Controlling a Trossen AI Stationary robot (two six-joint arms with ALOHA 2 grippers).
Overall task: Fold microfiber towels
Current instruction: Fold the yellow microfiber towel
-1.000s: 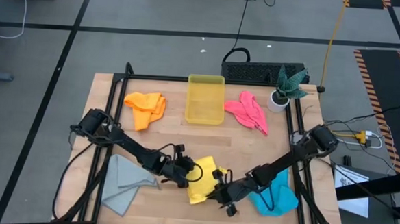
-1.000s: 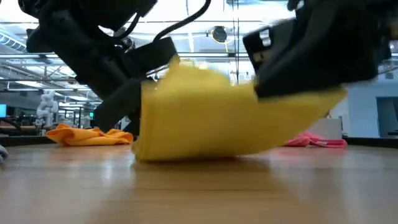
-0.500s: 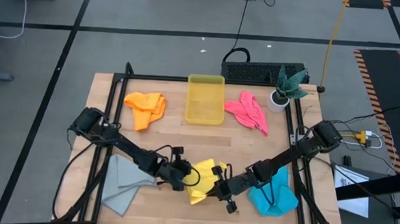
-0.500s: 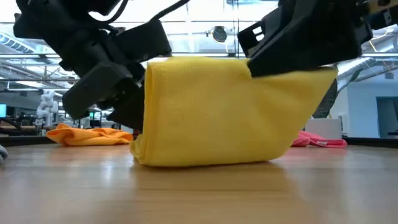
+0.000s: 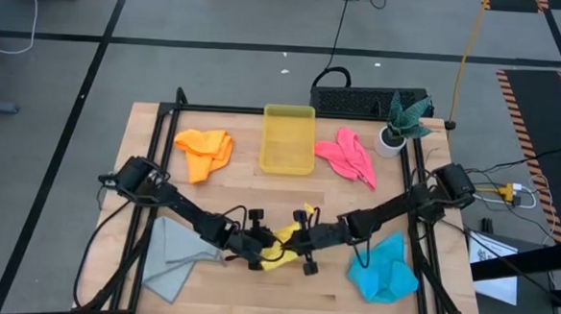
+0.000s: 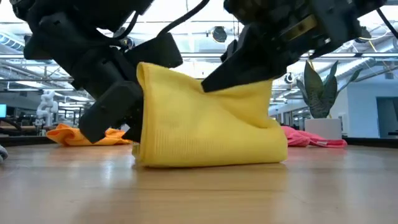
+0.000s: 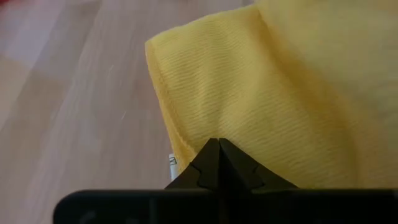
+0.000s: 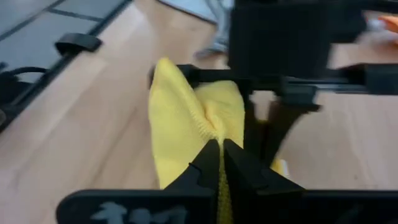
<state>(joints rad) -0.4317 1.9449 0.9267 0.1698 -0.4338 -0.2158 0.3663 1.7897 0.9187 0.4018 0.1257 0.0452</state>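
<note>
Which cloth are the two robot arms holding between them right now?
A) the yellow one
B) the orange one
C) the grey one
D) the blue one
A: both sets of fingers are shut on the yellow towel near the table's front middle, the left gripper on one side and the right gripper on the other.

Right pincer (image 5: 300,246): moved toward the back of the desk, now close beside the left pincer (image 5: 259,255); clamped on the yellow edge as before.
Yellow towel (image 5: 282,250): drawn from a broad spread into a narrow bunch between both pincers; right edge carried over toward the back.
Blue towel: uncovered, fully in sight.
</note>
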